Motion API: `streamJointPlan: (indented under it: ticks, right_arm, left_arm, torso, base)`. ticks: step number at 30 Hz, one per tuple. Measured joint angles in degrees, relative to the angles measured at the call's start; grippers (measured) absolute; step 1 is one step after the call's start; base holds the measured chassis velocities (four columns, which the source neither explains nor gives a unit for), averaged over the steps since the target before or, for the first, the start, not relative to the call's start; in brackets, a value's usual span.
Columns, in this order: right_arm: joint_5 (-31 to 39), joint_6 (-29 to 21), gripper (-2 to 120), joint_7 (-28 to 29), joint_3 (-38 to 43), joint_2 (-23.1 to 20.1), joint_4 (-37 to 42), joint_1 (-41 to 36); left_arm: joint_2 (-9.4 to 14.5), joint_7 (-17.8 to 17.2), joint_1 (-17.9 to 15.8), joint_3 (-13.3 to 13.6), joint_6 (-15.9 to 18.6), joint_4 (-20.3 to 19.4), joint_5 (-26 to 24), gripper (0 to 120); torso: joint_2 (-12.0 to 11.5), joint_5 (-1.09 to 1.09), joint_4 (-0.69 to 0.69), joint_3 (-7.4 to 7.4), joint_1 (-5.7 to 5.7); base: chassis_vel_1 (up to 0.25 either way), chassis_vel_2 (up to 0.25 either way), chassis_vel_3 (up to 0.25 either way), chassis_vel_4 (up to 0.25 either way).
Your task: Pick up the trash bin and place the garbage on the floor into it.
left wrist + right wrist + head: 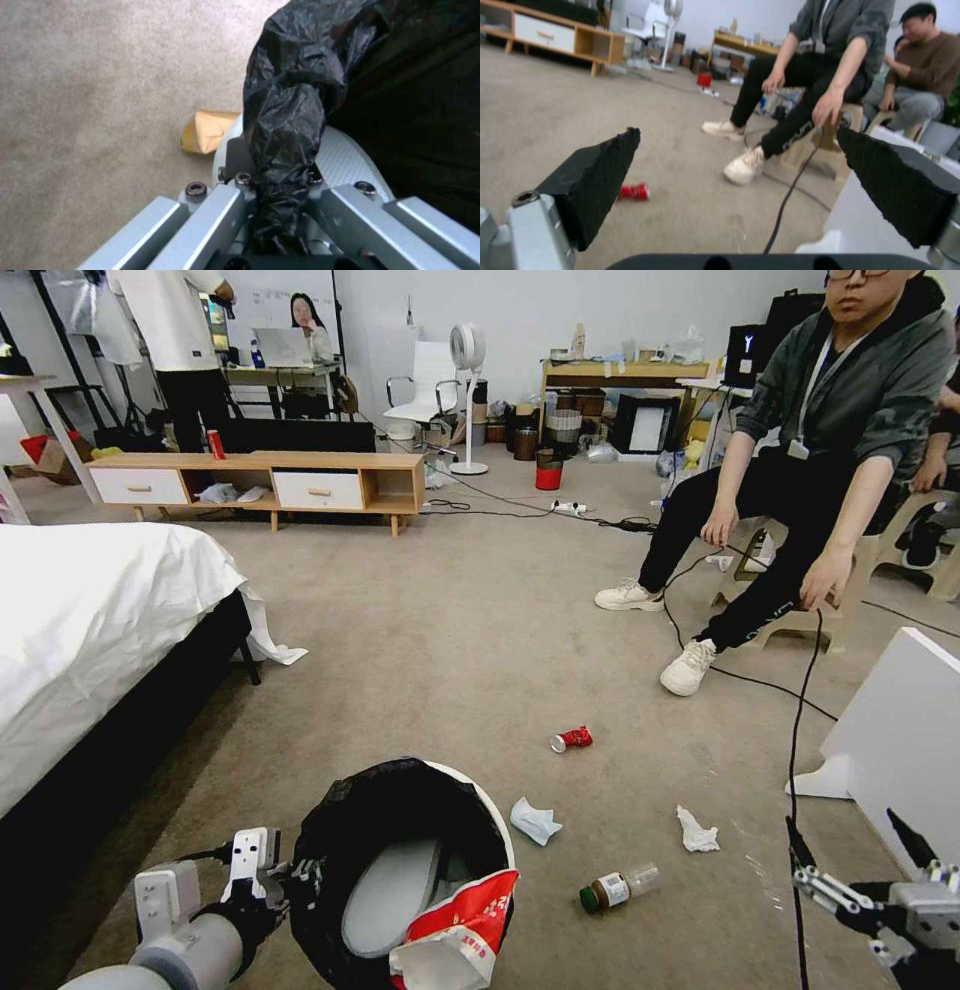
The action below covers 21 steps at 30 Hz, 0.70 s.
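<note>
Black liner bunched in the closed left gripper (280, 210) holds the bin (405, 860); right gripper (740, 187), wide open and empty, should descend squarely over the can (634, 191).

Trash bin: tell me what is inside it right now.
The round white plastic trash bin with a crinkly black bag holds a red-and-white snack packet leaning over its near rim, and a pale grey oval piece of rubbish. The bag's dark folds hide anything deeper. The left gripper clamps the bunched bag.
</note>
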Motion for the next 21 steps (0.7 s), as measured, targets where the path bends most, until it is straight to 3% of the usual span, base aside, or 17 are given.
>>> streamJointPlan:
  ticks: [21]
  right_arm:
    - [-2.58, 5.28, 100, -4.16, -0.44, 4.16, -4.47, -1.91]
  left_arm:
    - [-0.35, -0.8, -0.25, -0.11, 1.3, 1.95, 0.54, 1]
  torso:
    - [0.0, 0.0, 0.01, 0.0, 0.01]
  base:
    - [0.0, 0.0, 0.0, 0.0]
